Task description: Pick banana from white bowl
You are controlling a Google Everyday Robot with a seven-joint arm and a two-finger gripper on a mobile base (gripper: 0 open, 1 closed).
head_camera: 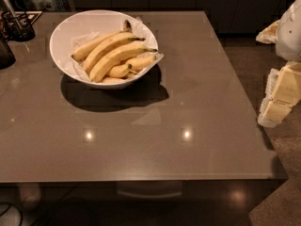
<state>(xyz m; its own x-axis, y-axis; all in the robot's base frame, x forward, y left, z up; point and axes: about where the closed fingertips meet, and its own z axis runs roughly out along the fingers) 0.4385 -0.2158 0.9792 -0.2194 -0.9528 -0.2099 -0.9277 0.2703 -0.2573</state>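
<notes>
A large glossy white bowl (60,36) with a crinkled pale paper lining stands at the back left of a grey-brown table (188,102). It holds several yellow bananas. The long, gently curved banana (118,56) with dark ends lies on top, running from lower left to upper right. Shorter stubby bananas lie under and in front of it. My gripper (281,94), with cream-coloured parts under a white arm section, hangs beyond the table's right edge, far to the right of the bowl and holding nothing that I can see.
Dark utensils in a holder (17,26) and a dark container (4,53) stand at the table's far left corner. The table's front edge runs near the bottom of the view. Speckled floor lies to the right. Dark cabinets line the back.
</notes>
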